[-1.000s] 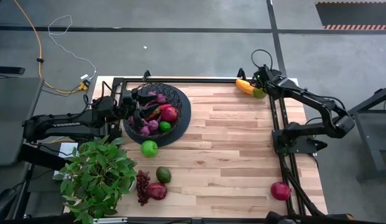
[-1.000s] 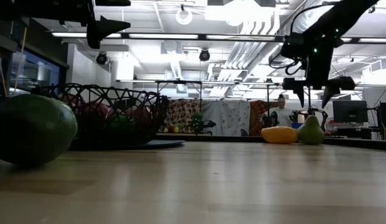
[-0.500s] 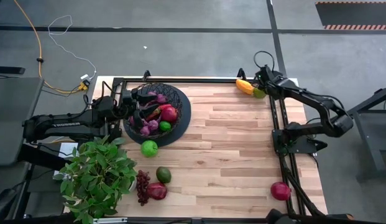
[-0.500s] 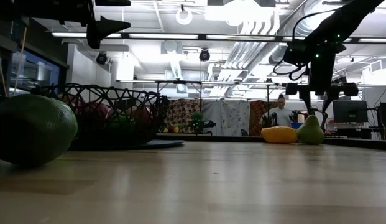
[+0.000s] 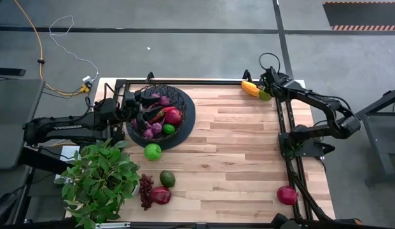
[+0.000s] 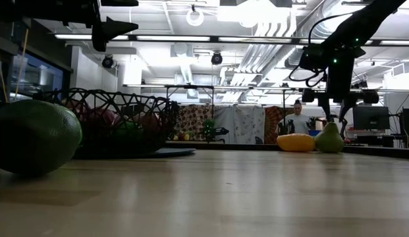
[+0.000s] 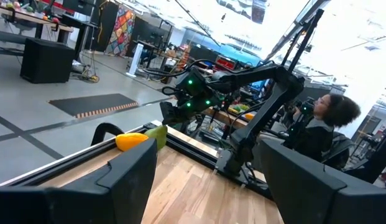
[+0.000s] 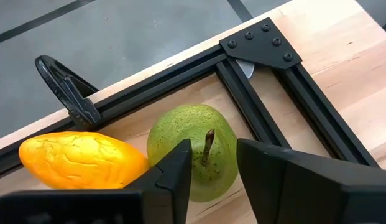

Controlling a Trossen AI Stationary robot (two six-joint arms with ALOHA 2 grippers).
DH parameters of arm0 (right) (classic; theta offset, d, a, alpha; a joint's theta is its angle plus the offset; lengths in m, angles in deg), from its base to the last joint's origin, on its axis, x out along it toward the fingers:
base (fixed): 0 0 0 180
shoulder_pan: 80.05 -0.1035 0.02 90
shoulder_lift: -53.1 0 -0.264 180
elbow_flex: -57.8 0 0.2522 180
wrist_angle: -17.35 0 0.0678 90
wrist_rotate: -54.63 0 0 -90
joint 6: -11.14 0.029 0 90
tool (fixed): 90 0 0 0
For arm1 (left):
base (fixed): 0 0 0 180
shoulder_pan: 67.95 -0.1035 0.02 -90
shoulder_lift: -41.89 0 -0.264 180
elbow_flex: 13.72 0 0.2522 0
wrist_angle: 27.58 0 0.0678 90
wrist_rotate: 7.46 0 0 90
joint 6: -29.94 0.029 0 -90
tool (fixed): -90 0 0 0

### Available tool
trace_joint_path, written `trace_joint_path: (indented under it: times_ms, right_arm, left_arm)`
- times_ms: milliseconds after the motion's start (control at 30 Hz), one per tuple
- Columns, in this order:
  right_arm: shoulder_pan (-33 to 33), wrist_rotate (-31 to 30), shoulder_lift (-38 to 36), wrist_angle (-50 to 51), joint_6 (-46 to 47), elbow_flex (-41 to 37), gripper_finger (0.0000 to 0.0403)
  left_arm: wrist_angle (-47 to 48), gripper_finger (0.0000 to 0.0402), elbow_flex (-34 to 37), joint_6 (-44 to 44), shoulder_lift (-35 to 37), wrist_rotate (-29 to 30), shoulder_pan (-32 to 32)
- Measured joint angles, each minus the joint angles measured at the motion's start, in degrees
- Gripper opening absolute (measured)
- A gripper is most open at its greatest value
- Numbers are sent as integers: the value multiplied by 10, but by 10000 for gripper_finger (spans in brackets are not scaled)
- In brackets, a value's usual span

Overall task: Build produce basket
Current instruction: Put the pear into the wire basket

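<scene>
At far right corner of the table, we see right gripper (image 8: 212, 163) over the green pear (image 8: 191, 149), jaws narrowly apart astride its stem, not yet clamped. Risk: pinching the thin stem could slip or tip the pear into the yellow mango (image 8: 81, 159) touching it. Basket (image 5: 160, 116) sits far left; left gripper (image 7: 208, 180) hangs above it, jaws apart, empty. No legible writing.

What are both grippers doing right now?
Left gripper: open, empty, above the basket.
Right gripper: jaws astride the green pear's stem, not visibly clamped.
</scene>
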Motion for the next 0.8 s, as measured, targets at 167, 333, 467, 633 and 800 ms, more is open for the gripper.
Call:
trace_joint_path:
  times_ms: [167, 333, 467, 633, 800]
  right_arm:
    - [0, 0, 0, 0, -1, 0, 73]
    - [0, 0, 0, 0, -1, 1, 28]
    - [0, 0, 0, 1, -2, 1, 3]
    - [0, 0, 0, 4, -12, 1, 2]
    - [0, 17, -15, 12, -26, 0, 1]
  left_arm:
    - [0, 271, 0, 0, 0, 0, 0]
    - [0, 271, 0, 0, 0, 0, 0]
    - [0, 271, 0, 1, 0, 0, 0]
    - [0, 271, 0, 1, 0, 0, 0]
    - [0, 271, 0, 1, 0, 0, 0]
